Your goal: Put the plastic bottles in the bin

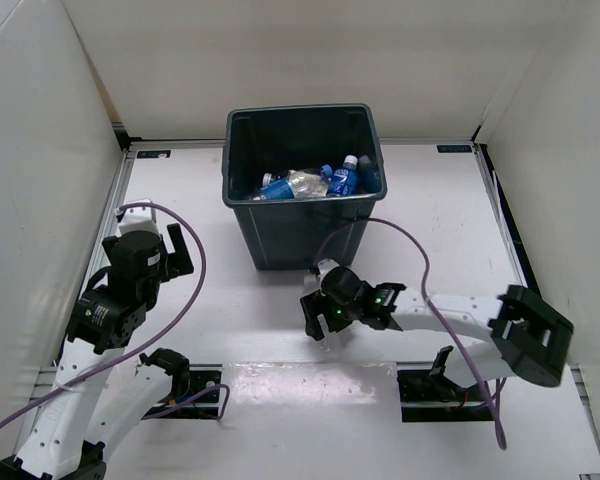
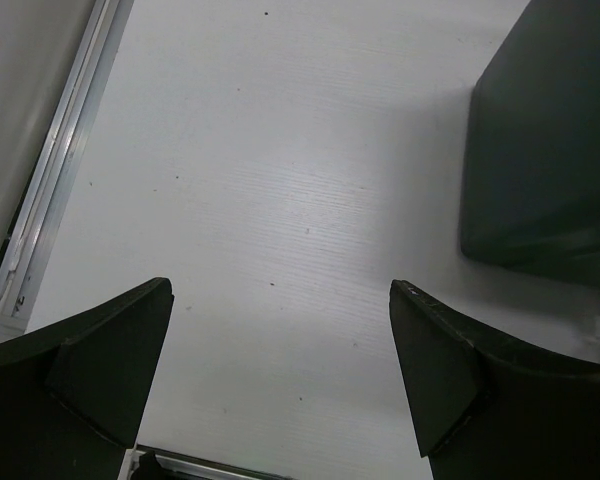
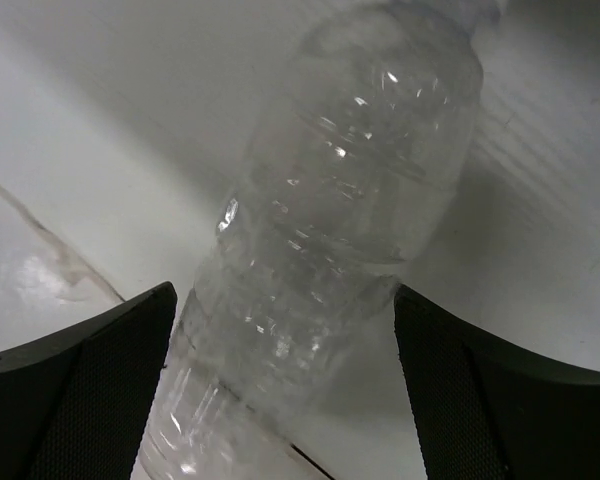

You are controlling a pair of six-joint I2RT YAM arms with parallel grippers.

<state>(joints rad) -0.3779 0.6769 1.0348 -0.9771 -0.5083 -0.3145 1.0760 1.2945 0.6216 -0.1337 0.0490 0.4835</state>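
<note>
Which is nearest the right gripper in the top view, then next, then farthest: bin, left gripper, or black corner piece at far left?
1. The bin, just beyond the right gripper.
2. The left gripper, off to its left.
3. The black corner piece, at the far back left.

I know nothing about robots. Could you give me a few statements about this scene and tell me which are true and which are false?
1. The bin already holds bottles. True.
2. The right gripper is clamped shut on a bottle. False: its jaws stand open, and a clear bottle lies on the table between them.
3. The left gripper holds a bottle. False: it is open over the table, with nothing between its fingers.
4. Some bottles in the bin carry blue labels. True.
</note>
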